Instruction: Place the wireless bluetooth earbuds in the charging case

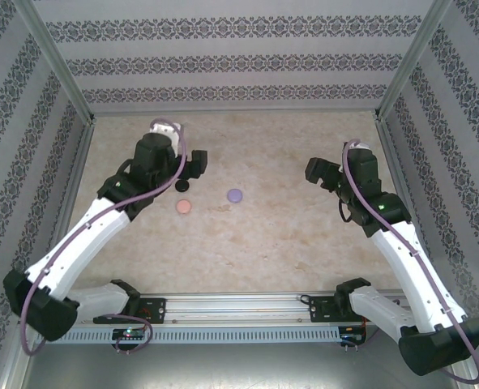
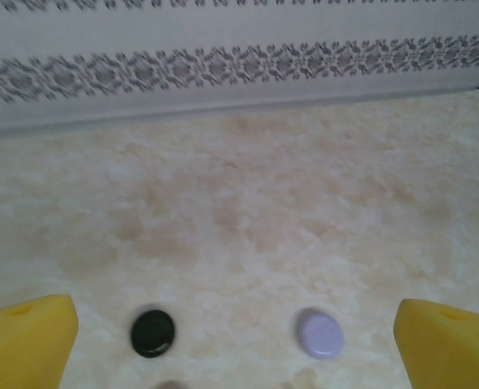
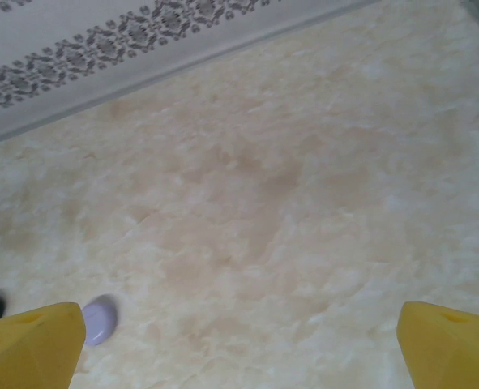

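Top external: high above near edge, looking down and forward, far, whole table [image 1: 255,243] | Left wrist: low, close, facing patterned wall [image 2: 223,65], left fingers [image 2: 24,344] at bottom corners | Right wrist: low, close, oblique to wall, right fingers [image 3: 28,348] likewise | Shared: purple disc [image 1: 235,195], seen in all three

Right of the purple disc [image 1: 235,195] the marbled tabletop [image 1: 280,243] lies open as far as the right gripper [image 1: 316,172]. Left of that disc, a pink disc [image 1: 183,207] and a black disc [image 2: 152,333] sit close together, narrowing the way.
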{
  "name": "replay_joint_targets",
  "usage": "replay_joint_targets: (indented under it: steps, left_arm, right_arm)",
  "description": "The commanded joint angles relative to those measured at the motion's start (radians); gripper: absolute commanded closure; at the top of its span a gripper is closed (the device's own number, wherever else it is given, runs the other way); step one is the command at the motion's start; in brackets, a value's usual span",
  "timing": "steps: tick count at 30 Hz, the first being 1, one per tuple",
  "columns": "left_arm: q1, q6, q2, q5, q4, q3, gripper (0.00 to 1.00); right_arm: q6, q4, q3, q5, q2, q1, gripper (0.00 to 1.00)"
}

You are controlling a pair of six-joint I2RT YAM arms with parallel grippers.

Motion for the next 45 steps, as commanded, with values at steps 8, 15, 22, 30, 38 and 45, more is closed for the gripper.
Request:
replay_joint_targets:
  steps: [8,15,22,30,38,45]
  left_arm:
    - [0.059,0.299,-0.115,-0.214,0.334,-0.320,0.01]
    - [0.196,0.271,-0.241,-0.161,0.563,-0.547,0.00]
    - [0.287,0.259,-0.215,-0.129,0.726,-0.692,0.00]
    - [0.321,0.255,0.077,-0.086,1.129,-0.831,0.00]
    - [0.368,0.294,0.286,0.046,1.245,-0.801,0.00]
    - [0.442,0.264,0.318,0.204,1.245,-0.788,0.00]
  right_arm:
    - [-0.227,0.365,-0.189,0.281,0.057,-0.093,0.02]
    - [-0.311,0.660,-0.359,0.294,0.161,-0.149,0.02]
    - [-0.373,0.924,-0.495,0.285,0.220,-0.159,0.02]
    - [-0.406,1.139,-0.575,0.225,0.300,-0.165,0.02]
    - [-0.451,1.391,-0.661,0.140,0.409,-0.166,0.02]
    - [-0.457,1.551,-0.721,0.074,0.484,-0.181,0.02]
